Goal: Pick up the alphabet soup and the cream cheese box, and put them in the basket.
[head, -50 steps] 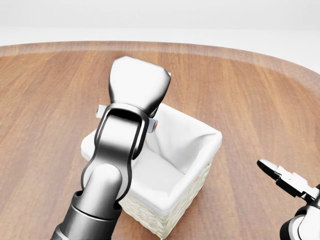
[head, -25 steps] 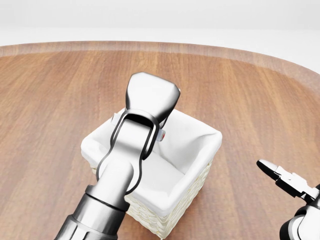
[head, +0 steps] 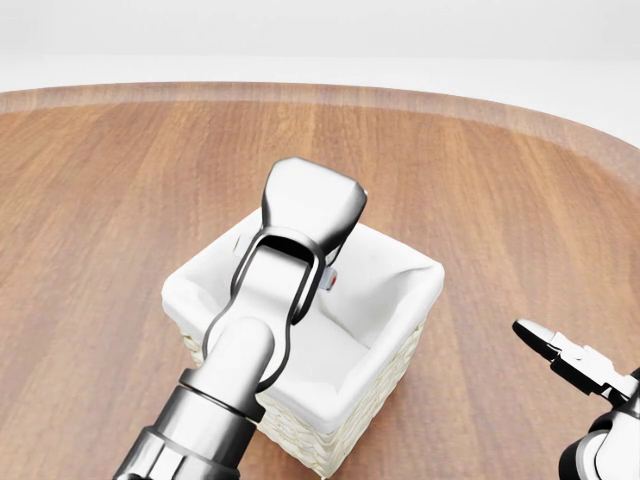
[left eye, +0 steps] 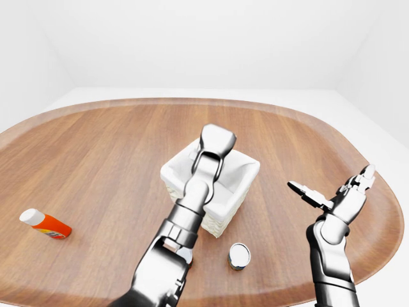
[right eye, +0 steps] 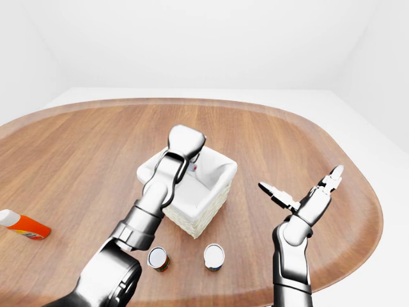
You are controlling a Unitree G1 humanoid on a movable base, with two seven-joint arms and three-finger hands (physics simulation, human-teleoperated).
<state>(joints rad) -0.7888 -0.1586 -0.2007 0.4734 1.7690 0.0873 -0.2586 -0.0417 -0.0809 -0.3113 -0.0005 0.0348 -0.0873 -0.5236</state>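
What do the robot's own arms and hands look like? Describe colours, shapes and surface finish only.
Both arms are glossy silver-grey metal built from rounded cylindrical segments with darker joint rings. The left hand shows a smooth, pale, rounded shell on a dark forked wrist bracket. The right hand has slim, pale, segmented fingers with black trim. No cables, sleeves or markings show.

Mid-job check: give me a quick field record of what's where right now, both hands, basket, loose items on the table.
left hand: over the basket, its back hiding the fingers; grip cannot be told
right hand: raised off the table at right, fingers spread, empty
basket: white-lined wicker, upright on the wooden table
red item: small bit showing under the left hand, identity unclear
cans: two standing below the basket in the right-eye view, and
orange bottle: lying at far left
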